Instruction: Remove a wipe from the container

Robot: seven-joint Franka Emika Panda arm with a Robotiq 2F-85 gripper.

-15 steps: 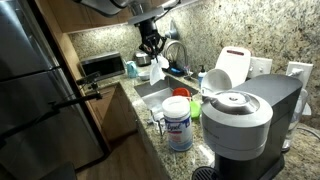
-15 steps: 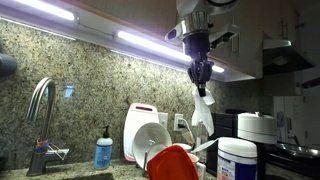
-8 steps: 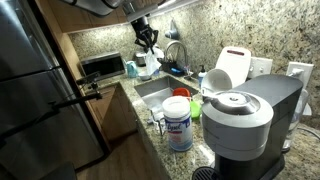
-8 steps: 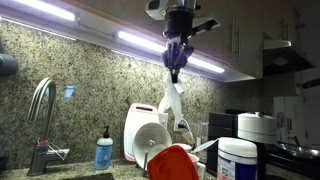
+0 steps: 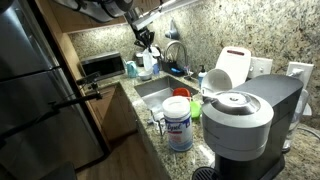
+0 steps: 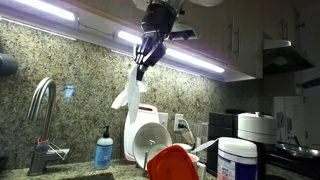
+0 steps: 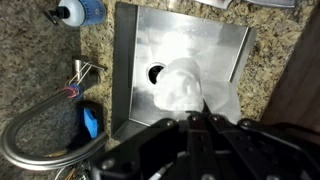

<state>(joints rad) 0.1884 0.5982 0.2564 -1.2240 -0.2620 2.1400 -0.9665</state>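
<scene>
In both exterior views my gripper (image 5: 146,40) (image 6: 143,62) hangs high under the cabinets, shut on a white wipe (image 5: 147,63) (image 6: 128,95) that dangles free below it. The container (image 5: 178,123) (image 6: 238,160), a white canister with a blue-and-white label, stands on the counter beside the coffee machine, well away from the gripper. In the wrist view the fingertips of the gripper (image 7: 197,117) meet on the crumpled wipe (image 7: 183,84), which hangs over the steel sink (image 7: 135,45).
A grey coffee machine (image 5: 240,118) and a white cutting board with a red handle slot stand near the container. A red bowl (image 6: 172,163) sits in front. A faucet (image 7: 28,135) (image 6: 40,110), a blue soap bottle (image 7: 82,12) and a blue sponge (image 7: 90,122) border the sink.
My gripper has carried the wipe sideways away from the container and over the sink. The wipe swings below it. The container has not moved.
</scene>
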